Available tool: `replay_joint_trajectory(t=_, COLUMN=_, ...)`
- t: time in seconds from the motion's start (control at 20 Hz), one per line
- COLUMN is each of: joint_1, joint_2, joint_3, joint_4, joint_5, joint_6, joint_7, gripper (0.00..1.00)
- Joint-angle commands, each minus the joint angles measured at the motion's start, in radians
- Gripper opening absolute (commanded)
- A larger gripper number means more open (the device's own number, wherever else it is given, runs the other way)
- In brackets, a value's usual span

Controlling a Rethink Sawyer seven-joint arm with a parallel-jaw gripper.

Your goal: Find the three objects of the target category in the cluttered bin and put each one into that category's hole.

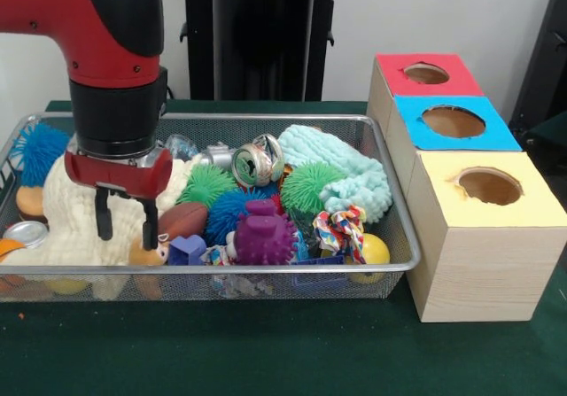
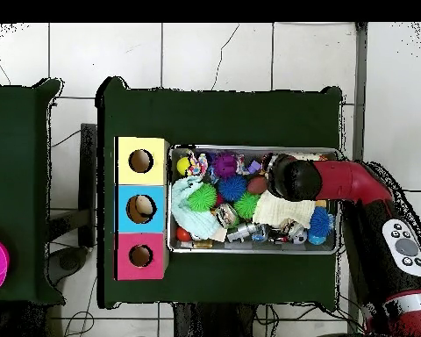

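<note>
Green cloth covered the table point(image 1: 266, 361) on white floor tiles point(image 2: 214, 53), silver wire-mesh bin point(image 1: 266, 276) beside wooden boxes point(image 1: 483, 236), gripper point(image 1: 127, 223) open, empty, over knobbly cream fabric point(image 1: 75, 228).

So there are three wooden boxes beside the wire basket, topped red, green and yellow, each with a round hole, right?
Nearly. The middle box has a blue top, not green, as the front view shows. The rest holds: three wooden boxes stand beside the wire basket, the red-topped box and the yellow-topped box at the ends, each with a round hole.
</note>
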Motion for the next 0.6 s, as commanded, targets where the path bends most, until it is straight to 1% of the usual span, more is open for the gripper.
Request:
replay_joint_trajectory(t=0.05, joint_1=-0.022, joint_2=0.07, joint_3=0.022, joint_4=0.098, joint_5=-0.018, joint_6=0.084, joint_7=-0.214, gripper=1.0)
replay_joint_trajectory(t=0.2, joint_1=-0.026, joint_2=0.085, joint_3=0.026, joint_4=0.105, joint_5=-0.034, joint_6=0.035, joint_7=-0.195, gripper=1.0)
replay_joint_trajectory(t=0.6, joint_1=-0.038, joint_2=0.042, joint_3=0.053, joint_4=0.184, joint_5=-0.009, joint_6=-0.011, joint_7=-0.141, gripper=1.0)
